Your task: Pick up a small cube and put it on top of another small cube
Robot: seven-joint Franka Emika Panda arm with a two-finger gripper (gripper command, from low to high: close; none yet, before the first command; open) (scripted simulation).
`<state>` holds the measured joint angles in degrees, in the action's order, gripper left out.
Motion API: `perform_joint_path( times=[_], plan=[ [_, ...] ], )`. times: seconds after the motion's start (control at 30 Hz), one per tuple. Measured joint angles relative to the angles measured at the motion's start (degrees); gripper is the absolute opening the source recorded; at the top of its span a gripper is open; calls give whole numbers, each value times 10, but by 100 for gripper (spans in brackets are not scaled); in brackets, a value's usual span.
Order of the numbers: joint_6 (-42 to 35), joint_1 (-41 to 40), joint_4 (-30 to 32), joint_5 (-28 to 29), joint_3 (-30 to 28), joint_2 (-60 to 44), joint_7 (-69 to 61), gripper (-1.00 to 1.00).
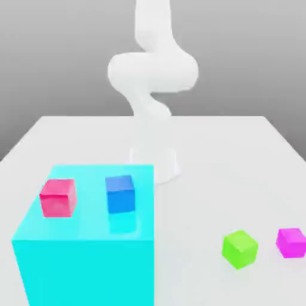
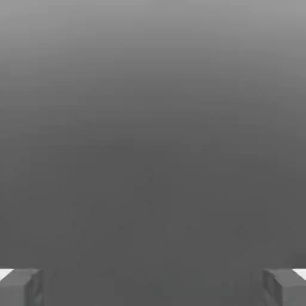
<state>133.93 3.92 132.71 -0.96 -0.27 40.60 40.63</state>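
White table (image 1: 197,143); we see magenta cube (image 1: 291,242) at frame's lower right beside green cube (image 1: 239,249). Likely light, rigid: pinch opposite flat sides. Gripper (image 2: 153,287) wide open, empty.

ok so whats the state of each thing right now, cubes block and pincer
purple cube: on the table, untouched, apart from the green one
green cube: on the table, nothing stacked on it
pink cube: resting on top of the cyan block
blue cube: also on top of the block, apart from the pink one
cyan block: standing on the table
pincer: open, holding nothing
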Motion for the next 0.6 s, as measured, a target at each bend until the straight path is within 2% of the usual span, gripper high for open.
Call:
perform_joint_path(
  times=[0.33,0.6],
  plan=[
    [86,141,37,-37,12,-212,-209,0],
    [155,223,67,-36,61,-377,-352,0]
  ],
)
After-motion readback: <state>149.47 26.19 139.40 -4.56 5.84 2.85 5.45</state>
